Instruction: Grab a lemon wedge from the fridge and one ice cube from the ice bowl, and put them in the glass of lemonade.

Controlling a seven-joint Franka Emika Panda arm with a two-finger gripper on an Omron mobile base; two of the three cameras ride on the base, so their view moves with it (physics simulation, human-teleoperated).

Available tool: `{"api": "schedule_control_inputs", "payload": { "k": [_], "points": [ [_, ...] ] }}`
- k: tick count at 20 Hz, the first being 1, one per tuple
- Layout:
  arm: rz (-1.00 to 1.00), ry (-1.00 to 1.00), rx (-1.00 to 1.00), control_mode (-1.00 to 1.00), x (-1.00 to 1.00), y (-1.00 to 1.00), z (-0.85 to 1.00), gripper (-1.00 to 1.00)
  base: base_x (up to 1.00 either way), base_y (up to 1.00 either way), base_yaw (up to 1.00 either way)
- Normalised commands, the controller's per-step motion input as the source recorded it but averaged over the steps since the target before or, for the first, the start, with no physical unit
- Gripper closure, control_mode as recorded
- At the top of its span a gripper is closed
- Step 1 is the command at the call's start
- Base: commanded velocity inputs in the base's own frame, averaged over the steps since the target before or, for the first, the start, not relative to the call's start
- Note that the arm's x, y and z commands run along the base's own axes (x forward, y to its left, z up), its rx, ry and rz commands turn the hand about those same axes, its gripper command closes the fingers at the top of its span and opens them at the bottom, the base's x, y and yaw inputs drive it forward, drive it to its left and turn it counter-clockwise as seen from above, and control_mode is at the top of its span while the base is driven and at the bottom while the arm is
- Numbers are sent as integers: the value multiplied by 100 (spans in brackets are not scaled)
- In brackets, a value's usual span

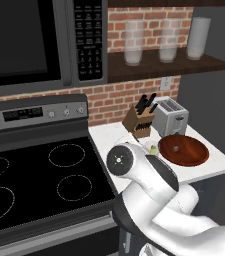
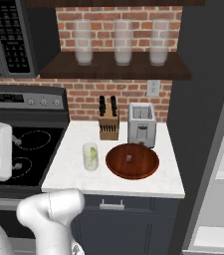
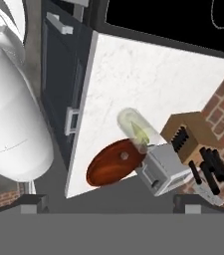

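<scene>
Unreadable microwave keypad (image 1: 89,40) print

From behind the arm on its left, one base camera looks forward and down across the black glass stovetop (image 1: 39,180) toward the white marble counter (image 1: 219,162) at the right. Its twin, off to the right, faces that counter (image 2: 133,187) squarely, with the tall matte grey fridge (image 2: 203,124) alongside. Both take in the wide reddish-brown bowl (image 1: 194,155) (image 2: 146,169). The camera on the hand looks down from high above, rolled, at the same counter (image 3: 148,74) and bowl (image 3: 106,169).
</scene>
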Motion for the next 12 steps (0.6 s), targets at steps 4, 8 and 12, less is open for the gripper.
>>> {"api": "schedule_control_inputs", "payload": {
  "k": [4,8,12],
  "points": [
    [-2,19,-1,-100,37,4,0,-100,0,0,0],
    [0,14,-1,-100,25,5,0,-100,0,0,0],
    [0,5,0,-100,5,5,0,-100,0,0,0]
  ]
}}
